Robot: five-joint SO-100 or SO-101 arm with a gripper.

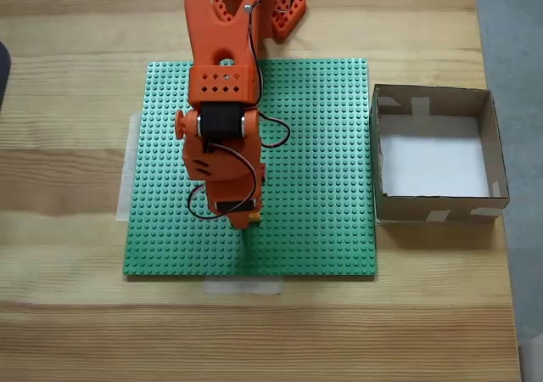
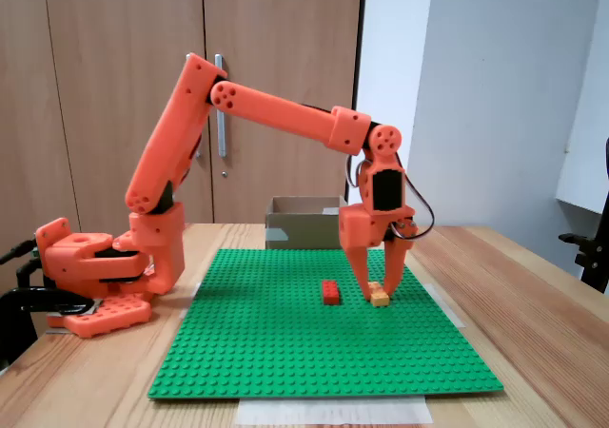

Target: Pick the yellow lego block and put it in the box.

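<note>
Yellow-orange lego block (image 2: 381,298), red brick (image 2: 330,292), studded green baseplate (image 1: 322,144) — orange gripper (image 2: 377,289), brown white-bottomed box (image 1: 434,210).

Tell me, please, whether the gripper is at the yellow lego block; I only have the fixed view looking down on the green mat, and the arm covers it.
Observer: Seen in a fixed view from the side, the gripper is down at the yellow lego block, one finger on either side.
Operator: Is it off the mat?
Observer: No, it sits on the green mat; I cannot tell whether the jaws press it.
Operator: Anything nearby?
Observer: A red brick lies just left of it there, apart from the fingers.
</note>
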